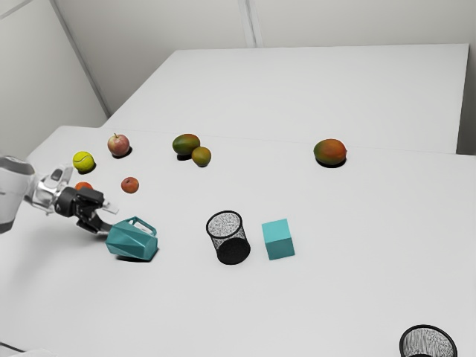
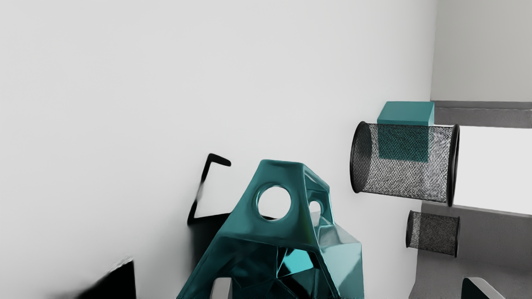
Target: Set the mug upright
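In the exterior view, my gripper (image 1: 109, 218) is at the left, beside the end of the teal faceted mug (image 1: 132, 241), which lies on its side with its handle up. The fingers are spread wide apart. In the wrist view, the gripper (image 2: 350, 288) has one fingertip in front of the dark mouth of the mug (image 2: 284, 236) and the other well off beyond its wall. Whether the first fingertip is inside the mouth, I cannot tell.
A black mesh cup (image 1: 229, 238) and a teal cube (image 1: 278, 239) stand near the exterior view's middle. Another mesh cup (image 1: 428, 342) is at the near edge. An orange fruit (image 1: 130, 185), a tennis ball (image 1: 83, 161) and an apple (image 1: 118, 145) lie behind the mug.
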You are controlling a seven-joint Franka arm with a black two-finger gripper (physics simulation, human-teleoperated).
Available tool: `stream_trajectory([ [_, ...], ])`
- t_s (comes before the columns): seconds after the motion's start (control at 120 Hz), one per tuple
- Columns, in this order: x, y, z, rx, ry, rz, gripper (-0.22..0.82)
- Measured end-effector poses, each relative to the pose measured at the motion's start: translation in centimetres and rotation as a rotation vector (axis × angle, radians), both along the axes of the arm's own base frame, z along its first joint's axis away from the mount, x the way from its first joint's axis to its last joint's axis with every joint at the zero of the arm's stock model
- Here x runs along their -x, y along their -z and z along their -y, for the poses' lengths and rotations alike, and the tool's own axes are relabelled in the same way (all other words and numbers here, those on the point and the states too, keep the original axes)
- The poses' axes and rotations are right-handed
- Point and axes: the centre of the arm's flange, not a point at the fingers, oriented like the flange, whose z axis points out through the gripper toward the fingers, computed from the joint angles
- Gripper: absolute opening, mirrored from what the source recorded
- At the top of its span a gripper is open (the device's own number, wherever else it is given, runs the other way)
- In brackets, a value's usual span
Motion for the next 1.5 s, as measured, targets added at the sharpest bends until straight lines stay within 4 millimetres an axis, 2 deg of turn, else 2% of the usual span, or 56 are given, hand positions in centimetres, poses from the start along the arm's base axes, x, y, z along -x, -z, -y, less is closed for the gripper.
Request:
stream_trajectory([
  [0.117,0.8,0.2,1.2,0.014,0.015,0.026,0.60],
  [0.3,0.6,0.6,3.2,0.034,0.033,0.065,0.59],
  [0.35,0.7,0.7,3.4,0.035,0.032,0.073,0.51],
  [0.483,1.0,0.7,3.2,0.030,0.027,0.096,0.17],
  [0.558,1.1,0.8,3.1,0.031,0.027,0.103,0.05],
  [0.65,1.5,1.3,3.2,0.035,0.027,0.105,-0.04],
  [0.8,1.6,1.3,3.2,0.031,0.027,0.118,-0.10],
  [0.867,1.3,0.1,3.1,0.016,0.030,0.141,-0.12],
  [1.008,-0.3,-5.9,4.0,-0.056,0.073,0.217,-0.13],
  [1.075,-1.2,-9.4,6.0,-0.106,0.123,0.254,-0.13],
  [1.15,-2.5,-12.0,9.6,-0.183,0.226,0.277,-0.14],
  [1.233,-3.9,-13.5,14.3,-0.312,0.368,0.287,-0.14],
  [1.383,-5.9,-15.3,21.8,-0.675,0.642,0.300,-0.14],
  [1.5,-6.6,-16.5,28.0,-0.888,0.764,0.361,-0.14],
])
